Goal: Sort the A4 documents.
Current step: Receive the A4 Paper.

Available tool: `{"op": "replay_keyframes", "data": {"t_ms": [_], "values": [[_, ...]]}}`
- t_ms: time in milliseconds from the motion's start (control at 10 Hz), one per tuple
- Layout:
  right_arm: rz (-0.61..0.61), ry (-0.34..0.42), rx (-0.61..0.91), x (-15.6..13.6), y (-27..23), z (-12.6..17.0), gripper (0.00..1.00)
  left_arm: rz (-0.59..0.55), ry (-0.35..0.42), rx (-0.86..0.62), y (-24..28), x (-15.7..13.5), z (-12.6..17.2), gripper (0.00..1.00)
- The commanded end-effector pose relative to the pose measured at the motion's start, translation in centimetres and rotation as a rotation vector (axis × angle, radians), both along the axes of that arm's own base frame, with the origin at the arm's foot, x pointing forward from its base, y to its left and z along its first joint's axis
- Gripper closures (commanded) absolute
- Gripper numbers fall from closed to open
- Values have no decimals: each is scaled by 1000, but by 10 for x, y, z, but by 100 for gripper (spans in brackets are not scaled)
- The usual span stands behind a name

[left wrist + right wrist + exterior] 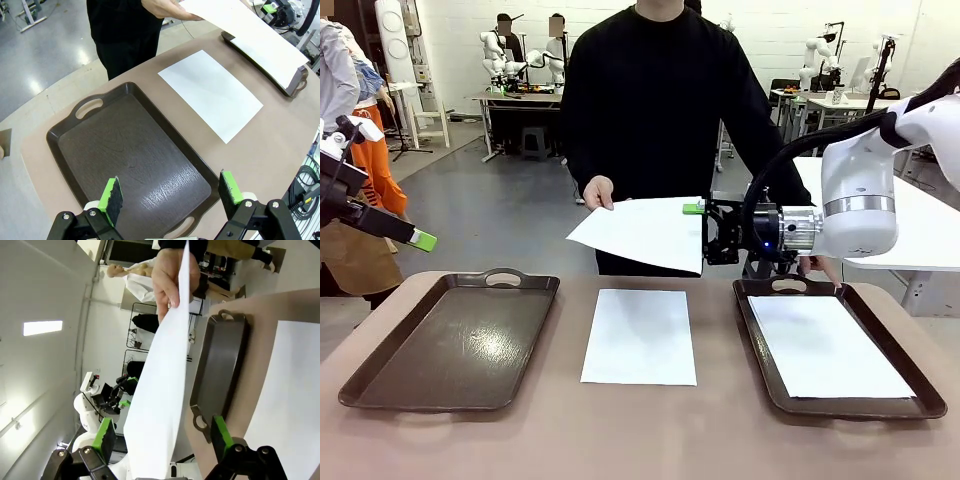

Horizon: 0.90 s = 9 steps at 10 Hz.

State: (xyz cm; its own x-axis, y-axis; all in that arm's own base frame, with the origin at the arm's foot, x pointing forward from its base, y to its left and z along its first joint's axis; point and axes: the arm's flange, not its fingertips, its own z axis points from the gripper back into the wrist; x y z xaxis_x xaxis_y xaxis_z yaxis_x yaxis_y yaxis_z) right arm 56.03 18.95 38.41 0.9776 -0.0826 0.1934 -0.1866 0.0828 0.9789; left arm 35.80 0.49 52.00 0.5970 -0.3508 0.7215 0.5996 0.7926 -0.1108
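Observation:
Three A4 documents are in sight. One sheet (640, 335) lies flat on the table between the two trays. Another sheet (825, 345) rests in the right dark brown tray (757, 335). The person's hand (598, 190) holds a third sheet (642, 230) out over the table. My right gripper (703, 235) stands open with this sheet's near edge between its green pads (105, 436); seen edge-on in the right wrist view, the sheet (167, 375) is not pinched. My left gripper (171, 191) hangs open and empty above the left tray (125, 150).
The left tray (450, 345) holds nothing. The person stands at the table's far edge, in the middle. Another white table (930, 225) stands behind at the right. Other tables and people are farther back.

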Motion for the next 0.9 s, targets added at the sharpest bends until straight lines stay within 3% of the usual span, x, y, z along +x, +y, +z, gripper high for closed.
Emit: {"op": "replay_keyframes", "data": {"t_ms": [0, 200, 300, 400, 500, 600, 700, 800], "values": [[-12, 41, 23, 8, 10, -5, 0, -6, -2, -12, 2, 1, -2, 0], [29, 80, 40, 8, 7, -8, 0, -6, -2, -12, 2, 1, -2, 0], [35, 56, 25, 6, 4, -8, 3, -6, -2, -12, 2, 1, -2, 0], [37, 48, 26, 6, 3, -7, 17, -6, -2, -12, 2, 1, -2, 0], [38, 51, 32, 7, 1, -7, 20, -6, -2, -12, 2, 1, -2, 0], [37, 56, 34, 8, 1, -7, 35, -6, -2, -12, 2, 1, -2, 0], [43, 64, 46, 8, 1, -7, 38, -6, -2, -12, 2, 1, -2, 0], [46, 69, 55, 9, 0, -8, 52, -6, -2, -12, 2, 1, -2, 0]]}}
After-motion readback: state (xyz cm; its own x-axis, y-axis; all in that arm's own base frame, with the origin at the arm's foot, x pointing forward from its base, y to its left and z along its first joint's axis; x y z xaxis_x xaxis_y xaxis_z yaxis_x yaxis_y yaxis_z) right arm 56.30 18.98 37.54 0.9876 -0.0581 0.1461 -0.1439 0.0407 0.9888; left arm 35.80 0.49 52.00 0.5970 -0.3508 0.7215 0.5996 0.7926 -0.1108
